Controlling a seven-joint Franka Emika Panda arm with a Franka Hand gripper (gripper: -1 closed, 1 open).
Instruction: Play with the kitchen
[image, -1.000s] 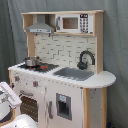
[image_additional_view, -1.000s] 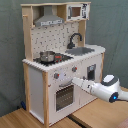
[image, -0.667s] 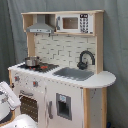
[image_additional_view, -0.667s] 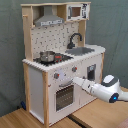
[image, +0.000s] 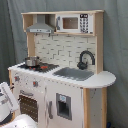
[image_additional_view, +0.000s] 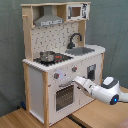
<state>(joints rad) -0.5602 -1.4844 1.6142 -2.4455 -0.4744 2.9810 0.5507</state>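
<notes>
Kitchen (image_additional_view: 60, 65) shows one pot (image_additional_view: 47, 56), two knobs (image_additional_view: 65, 73).

In both exterior views the kitchen (image: 60, 75) fills mid-frame; a pot (image_additional_view: 47, 55) sits on its stove (image_additional_view: 54, 59), the sink (image_additional_view: 80, 50) beside it, the microwave (image_additional_view: 77, 11) above.

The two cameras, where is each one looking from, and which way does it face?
First exterior view: stands off the kitchen's sink-side front corner, facing it; a bit of the arm shows at the first exterior view's lower left.
Second exterior view: stands off the stove-side front corner; the arm reaches toward the oven door.
Both show the pot.
</notes>
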